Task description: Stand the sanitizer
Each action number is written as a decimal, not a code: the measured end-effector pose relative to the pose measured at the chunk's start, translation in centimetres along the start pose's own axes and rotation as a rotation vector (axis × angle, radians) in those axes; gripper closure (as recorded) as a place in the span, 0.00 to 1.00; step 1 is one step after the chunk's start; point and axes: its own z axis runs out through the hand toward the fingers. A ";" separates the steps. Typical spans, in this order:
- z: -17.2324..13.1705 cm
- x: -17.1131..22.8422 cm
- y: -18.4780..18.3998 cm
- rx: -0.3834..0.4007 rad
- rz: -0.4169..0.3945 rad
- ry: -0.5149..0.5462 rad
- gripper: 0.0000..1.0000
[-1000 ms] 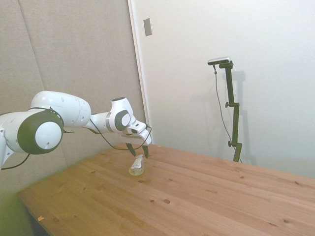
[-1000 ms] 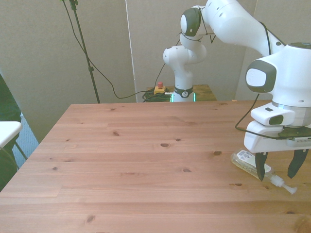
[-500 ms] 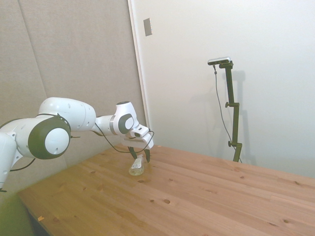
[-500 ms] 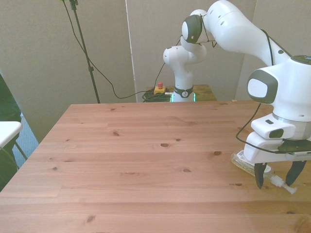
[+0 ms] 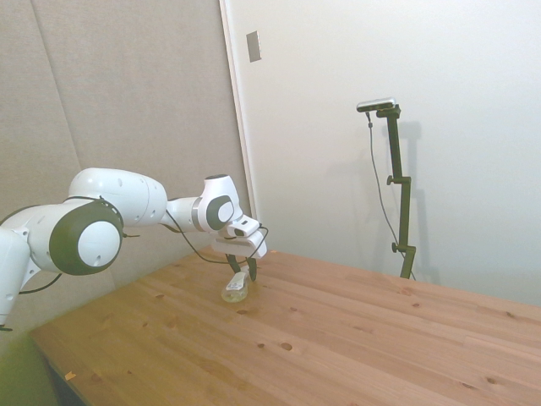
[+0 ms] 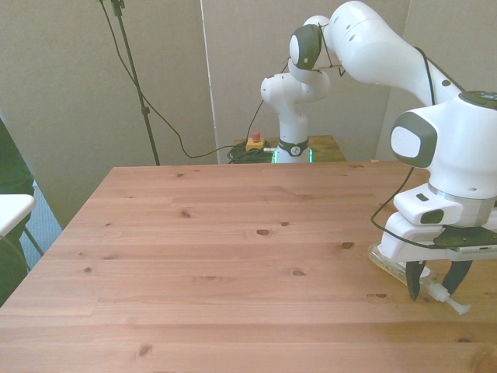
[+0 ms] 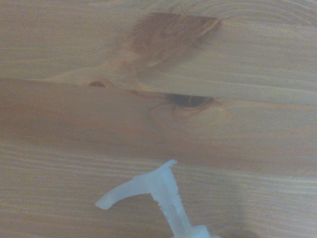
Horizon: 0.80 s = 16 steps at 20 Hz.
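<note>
Low on the right side of the front view, I see the sanitizer (image 6: 386, 259) lying on its side on the wooden tabletop (image 6: 233, 256), its clear body angled away from the camera and its white pump nozzle (image 6: 453, 301) pointing toward the lower right corner of the frame. Most of the bottle's body is hidden behind the white wrist housing. In the side view the sanitizer (image 5: 236, 288) appears left of centre, a pale yellowish shape flat on the boards. The wrist view shows only the nozzle (image 7: 148, 191), blurred, over bare wood with a dark knot (image 7: 190, 100) near the frame's centre. The end effector (image 6: 434, 286) stands directly over the neck of the bottle, fingers pointing down with a gap between them, one dark fingertip on each side of the pump stem; I cannot tell whether either touches it. The white arm (image 6: 373, 47) arches in from the upper centre of the front view.
</note>
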 end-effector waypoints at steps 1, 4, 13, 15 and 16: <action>0.0 0.1 0.1 0.001 0.000 -0.002 1.00; 0.0 0.4 0.3 0.002 0.002 -0.004 1.00; -3.0 1.0 0.7 0.029 0.007 0.022 1.00; -5.1 1.0 1.3 0.048 0.006 0.049 1.00; -6.0 0.9 1.7 0.059 0.003 0.065 1.00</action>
